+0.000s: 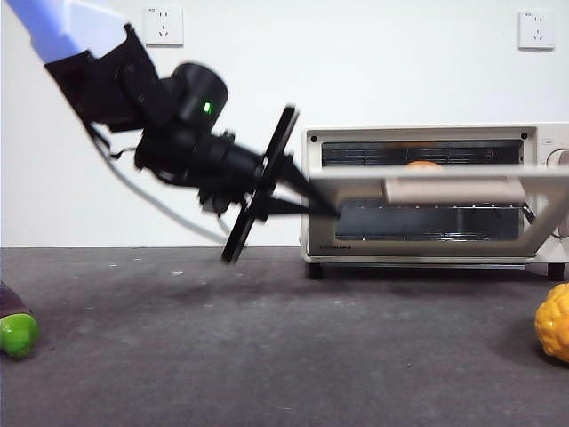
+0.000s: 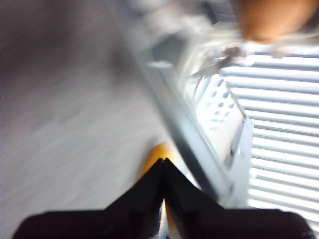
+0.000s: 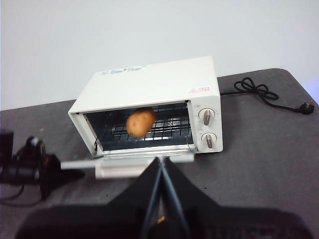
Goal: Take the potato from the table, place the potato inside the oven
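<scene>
The potato, rounded and orange-brown, lies on the wire rack inside the cream-white oven. The oven's door hangs partway open, blurred, with its beige handle facing out. My left gripper reaches in from the left, shut and empty, its tips at the left end of the door. My right gripper hovers shut and empty, high in front of the oven and out of the front view. The table is dark grey.
A purple-and-green eggplant lies at the table's left edge in the front view. A bumpy yellow-orange object sits at its right edge. The oven's black power cord trails beside its knob side.
</scene>
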Controlling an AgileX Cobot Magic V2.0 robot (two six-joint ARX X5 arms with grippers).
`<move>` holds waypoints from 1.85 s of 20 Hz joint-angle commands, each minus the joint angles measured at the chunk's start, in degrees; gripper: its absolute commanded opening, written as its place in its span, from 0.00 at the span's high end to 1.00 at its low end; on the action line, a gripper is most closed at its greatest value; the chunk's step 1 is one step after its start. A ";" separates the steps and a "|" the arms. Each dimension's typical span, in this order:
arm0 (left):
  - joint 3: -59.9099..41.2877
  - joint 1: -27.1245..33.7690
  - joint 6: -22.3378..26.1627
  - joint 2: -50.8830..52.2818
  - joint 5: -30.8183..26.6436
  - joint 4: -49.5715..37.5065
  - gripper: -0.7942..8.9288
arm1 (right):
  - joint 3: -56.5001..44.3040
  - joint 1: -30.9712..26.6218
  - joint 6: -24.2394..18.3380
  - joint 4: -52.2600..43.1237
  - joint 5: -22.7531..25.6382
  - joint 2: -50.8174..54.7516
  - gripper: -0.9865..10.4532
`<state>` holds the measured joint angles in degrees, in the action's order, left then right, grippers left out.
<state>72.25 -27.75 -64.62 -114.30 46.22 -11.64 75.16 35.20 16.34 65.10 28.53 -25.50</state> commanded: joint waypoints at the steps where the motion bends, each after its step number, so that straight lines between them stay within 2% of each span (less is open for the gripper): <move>1: 4.52 -0.20 0.04 -0.20 0.63 -1.07 0.93 | 0.04 0.07 0.61 -0.28 -0.04 0.20 0.92; 5: 11.19 0.13 0.35 -0.20 -1.62 2.23 0.93 | 0.04 0.07 0.61 -0.28 -0.02 0.17 0.92; 9: 13.51 0.87 1.40 -0.20 -1.66 3.37 0.93 | 0.00 0.07 0.59 0.63 0.09 0.17 0.92; 12: 13.49 1.20 2.08 -0.20 0.52 4.76 0.93 | -0.02 0.07 0.61 1.81 1.79 0.17 0.92; 20: 13.51 1.49 4.13 1.90 13.14 4.74 0.92 | -0.02 0.07 2.71 5.66 1.95 -0.57 0.91; 24: 13.51 1.46 7.15 6.36 14.10 5.27 0.92 | -0.02 0.07 3.06 8.90 1.90 -1.51 0.91; 27: 13.51 1.46 11.89 11.58 12.61 8.52 0.92 | -0.02 0.07 3.17 11.63 1.92 -2.67 0.91; 31: 13.51 1.46 24.37 20.52 8.83 18.12 0.92 | -0.02 0.04 3.15 13.62 1.99 -4.85 0.91; 33: 13.51 1.46 31.26 25.29 4.48 24.59 0.92 | -0.02 0.07 3.17 13.62 2.08 -5.86 0.91; 37: 13.51 1.46 43.98 34.95 -9.05 38.38 0.92 | 0.00 0.07 2.23 13.62 2.16 -8.50 0.91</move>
<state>85.89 -26.41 -30.72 -80.90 40.51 24.12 75.16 35.20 18.79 77.62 30.44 -33.69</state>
